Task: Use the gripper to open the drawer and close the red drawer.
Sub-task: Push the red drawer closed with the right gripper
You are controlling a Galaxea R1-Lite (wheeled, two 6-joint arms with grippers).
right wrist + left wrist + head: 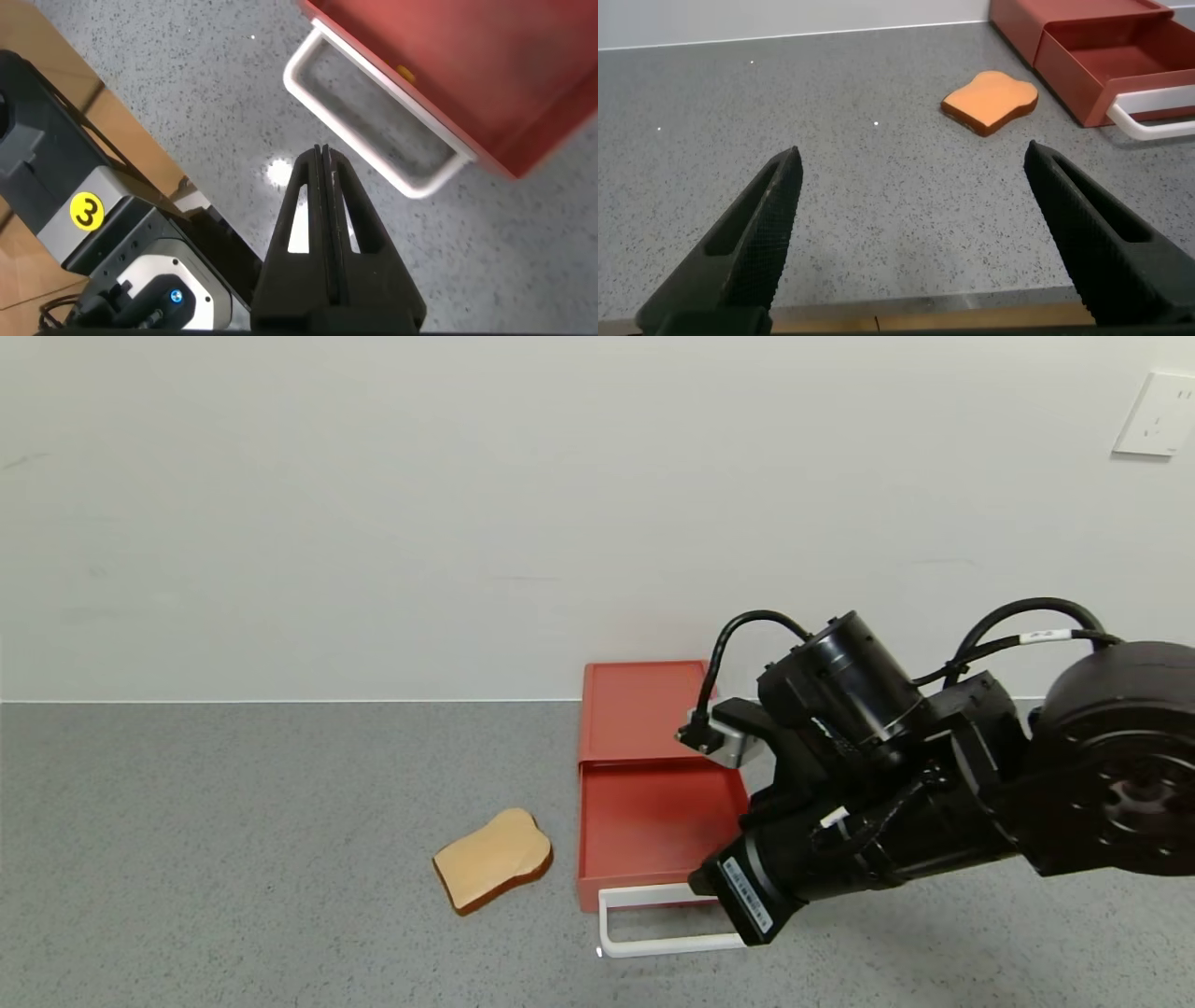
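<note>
Right gripper (pixel 320 168), fingers pressed together, hovers just beside the white handle (pixel 653 919) of the pulled-out red drawer (pixel 653 821).

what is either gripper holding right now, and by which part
Nothing. The right gripper is shut on air beside the drawer's white handle; the left gripper hangs open over bare counter.

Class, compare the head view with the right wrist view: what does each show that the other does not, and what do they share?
Only the head view shows the bread slice, the wall socket, and the right arm from outside. Only the right wrist view shows the right hand with its fingers pressed shut, apart from the handle, and a yellow number 3 sticker. Both show the drawer's open red tray, the white loop handle and the grey speckled table.
</note>
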